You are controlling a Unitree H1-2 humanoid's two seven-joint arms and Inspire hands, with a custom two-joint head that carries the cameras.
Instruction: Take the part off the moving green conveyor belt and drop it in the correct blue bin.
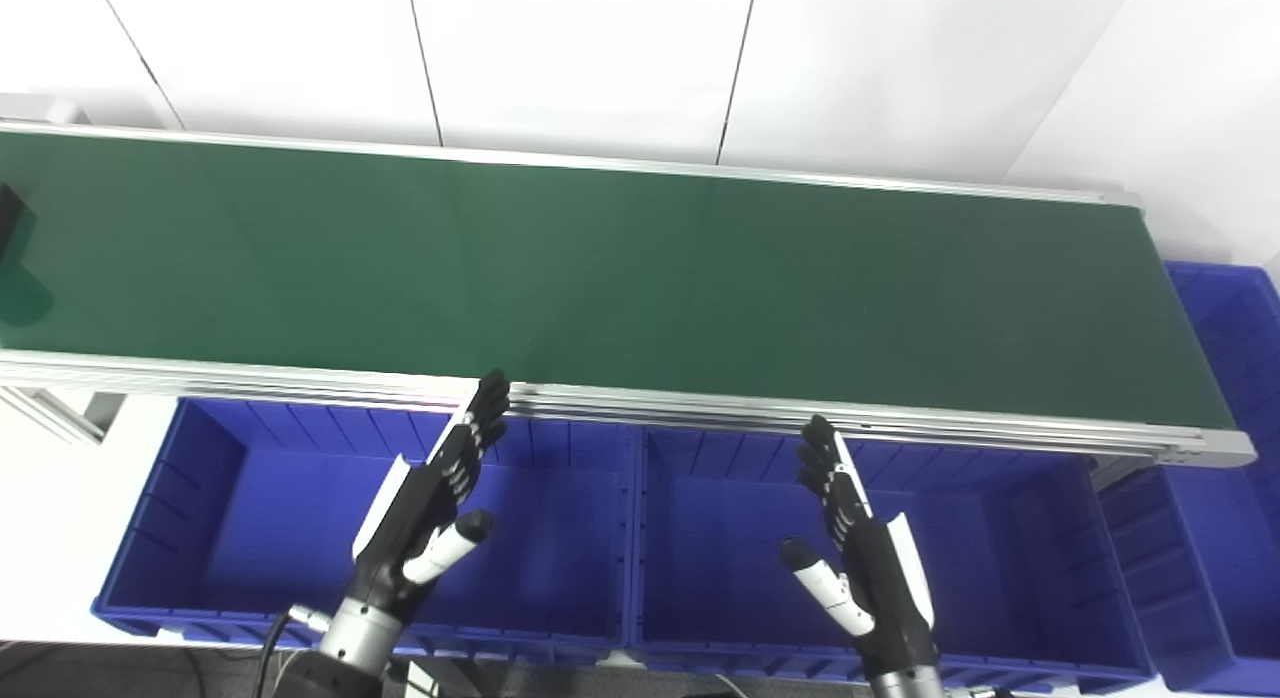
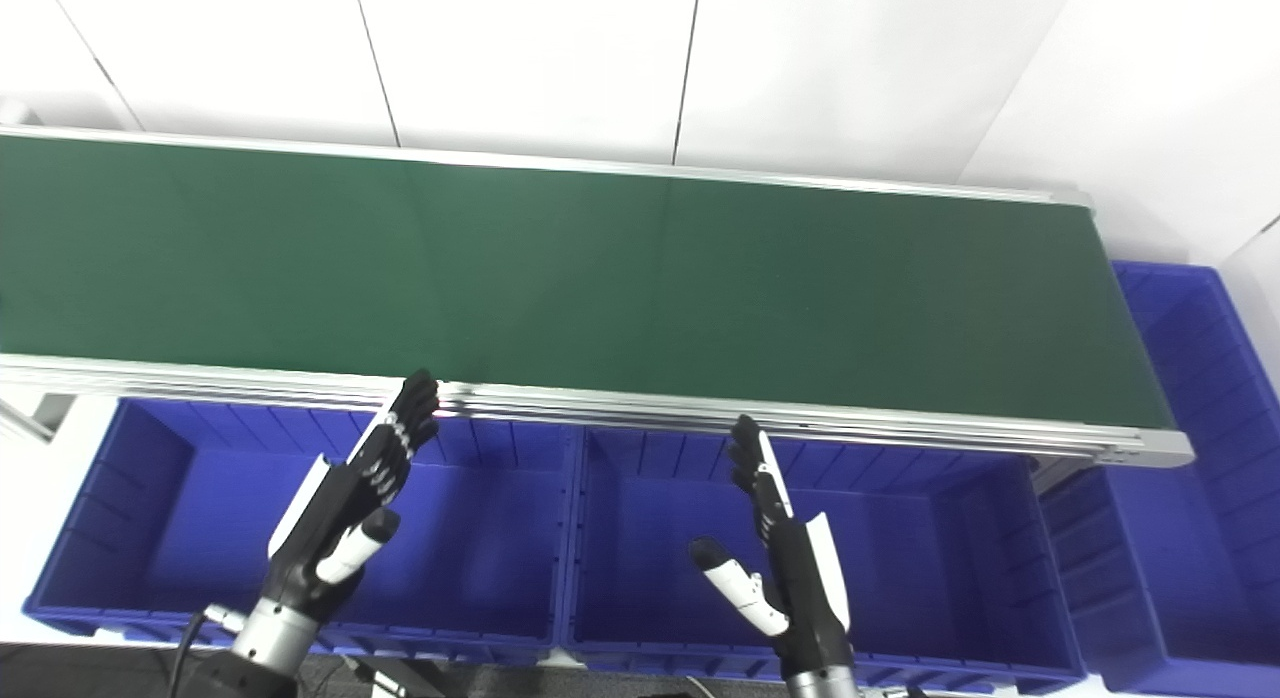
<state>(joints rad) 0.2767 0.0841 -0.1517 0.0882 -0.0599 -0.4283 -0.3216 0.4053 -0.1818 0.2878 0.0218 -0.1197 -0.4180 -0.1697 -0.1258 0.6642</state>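
Observation:
The green conveyor belt (image 1: 640, 268) runs across the view from left to right. A small black object (image 1: 9, 221) sits on it at the far left edge of the left eye view, cut off by the frame; it does not show in the right eye view. My left hand (image 1: 432, 498) is open and empty, fingers straight, above the left blue bin (image 1: 230, 498). My right hand (image 1: 860, 543) is open and empty above the middle blue bin (image 1: 1010, 548). Both hands are just short of the belt's near rail.
A third blue bin (image 1: 1235, 398) stands at the belt's right end. The belt's aluminium near rail (image 1: 700, 403) runs between the hands and the belt. A white wall stands behind the belt.

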